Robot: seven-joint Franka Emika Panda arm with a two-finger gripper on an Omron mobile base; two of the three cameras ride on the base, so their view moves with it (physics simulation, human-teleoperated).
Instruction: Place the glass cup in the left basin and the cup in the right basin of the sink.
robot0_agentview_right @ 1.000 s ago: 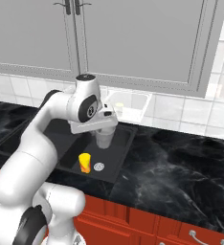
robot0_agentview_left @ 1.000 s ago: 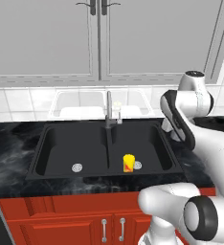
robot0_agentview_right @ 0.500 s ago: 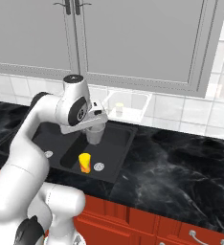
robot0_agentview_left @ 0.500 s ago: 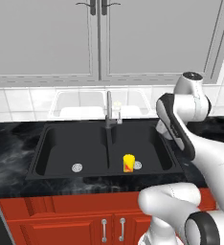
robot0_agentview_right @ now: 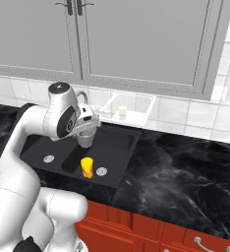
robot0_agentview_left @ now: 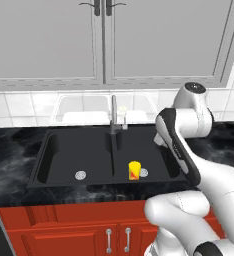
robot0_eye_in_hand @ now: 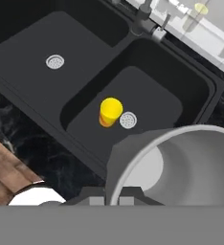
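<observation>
Claw [robot0_agentview_right: 86, 139] was clamped on translucent grey-white glass tumbler [robot0_agentview_right: 85, 140], held in the air above the narrower right bowl [robot0_agentview_left: 156, 160] of matte black double sink [robot0_agentview_left: 54, 150]. Opaque yellow cylindrical cup [robot0_agentview_left: 134, 170] stood upright in that bowl, just beside its round silver drain [robot0_agentview_left: 143, 173]. Wider left bowl [robot0_agentview_left: 76, 152] had its own drain [robot0_agentview_left: 81, 175].

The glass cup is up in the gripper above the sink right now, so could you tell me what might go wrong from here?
1. The glass cup hangs over the right basin, where the yellow cup already stands; released here, it would land in the wrong bowl.
2. Lowered straight down, it might knock the yellow cup over.
3. Crossing to the left basin, it could clip the chrome faucet at the divider.
</observation>
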